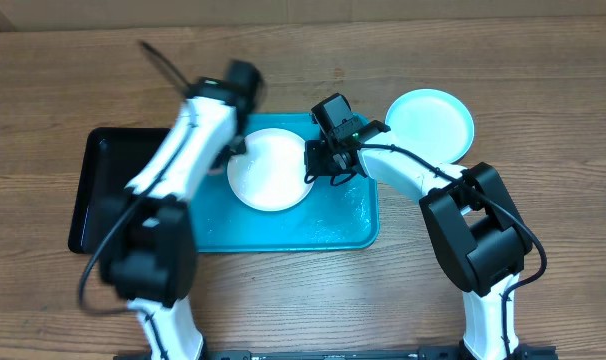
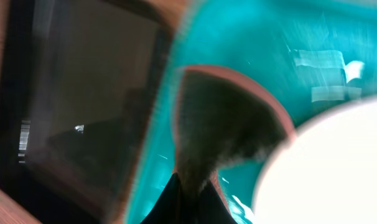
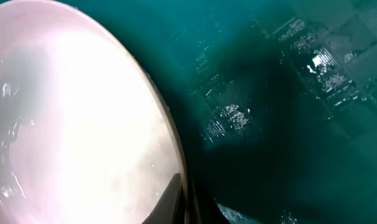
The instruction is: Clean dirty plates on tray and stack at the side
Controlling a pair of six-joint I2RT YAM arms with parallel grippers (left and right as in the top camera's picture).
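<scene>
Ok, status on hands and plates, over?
Left hand shut on brown pad, beside white plate. Right hand shut on that plate's rim, plate on tray. Cyan plate on table, off tray. Nothing blocking.

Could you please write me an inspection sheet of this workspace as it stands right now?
Surface: wooden table, bare wood around the trays.
Job's things: white plate lies on the turquoise tray, which glistens as if wet; pale cyan plate sits on the table by the tray's far right corner; no third plate seen.
Clutter: black tray to the left of the turquoise one.
Grippers: left gripper shut on a brown pad beside the white plate; right gripper shut, apparently on that plate's right rim.
Cables: black cables loop along both arms.
Surroundings: nothing seen.
</scene>
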